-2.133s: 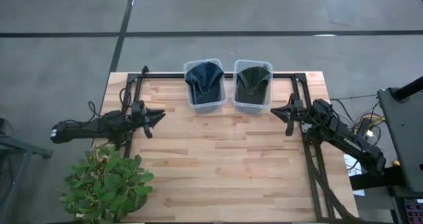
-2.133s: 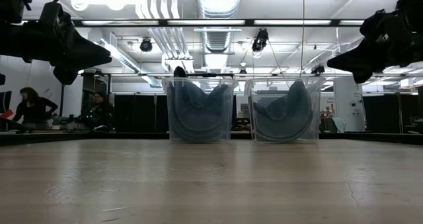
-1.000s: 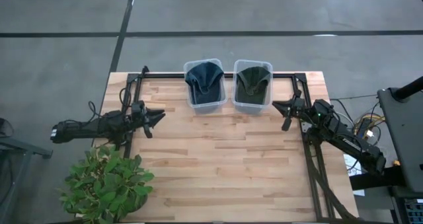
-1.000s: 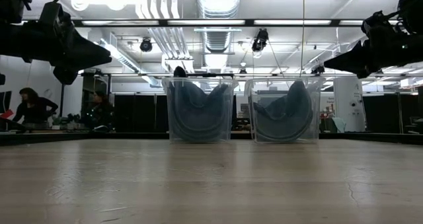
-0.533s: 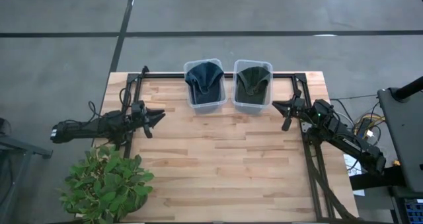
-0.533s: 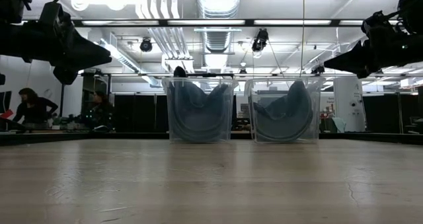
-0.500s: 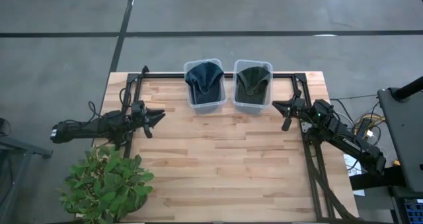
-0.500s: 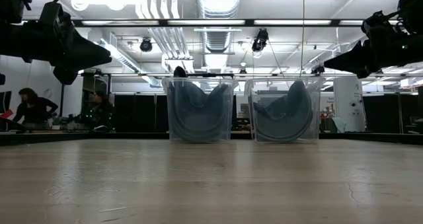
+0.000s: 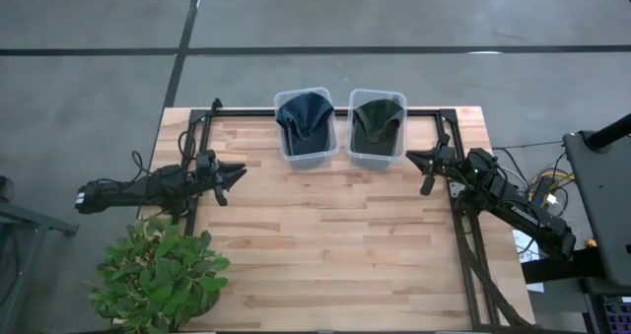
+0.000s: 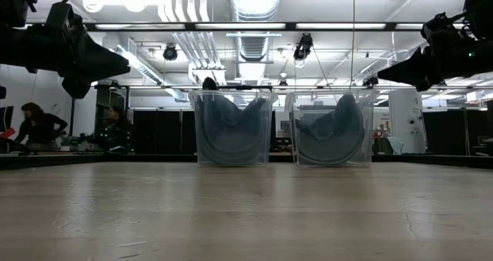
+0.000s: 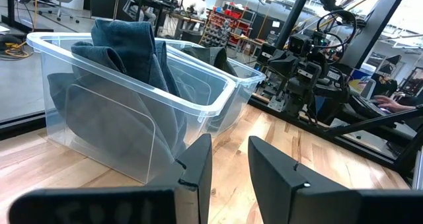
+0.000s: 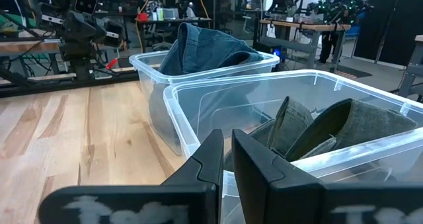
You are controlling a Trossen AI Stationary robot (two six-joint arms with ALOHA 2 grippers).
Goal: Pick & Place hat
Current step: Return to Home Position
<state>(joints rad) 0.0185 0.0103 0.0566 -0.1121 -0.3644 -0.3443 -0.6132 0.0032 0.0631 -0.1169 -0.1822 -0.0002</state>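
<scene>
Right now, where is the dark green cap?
The dark green cap sits inside the clear plastic bin at the table's far edge, right of the bin holding the blue cap and near the right gripper.

Blue hat [image 9: 304, 117] in left clear bin, green hat [image 9: 376, 122] in right bin

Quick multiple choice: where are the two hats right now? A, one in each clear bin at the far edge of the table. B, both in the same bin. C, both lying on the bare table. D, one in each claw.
A: the blue hat sits in the left bin and the green hat in the right bin; neither claw holds anything.
</scene>
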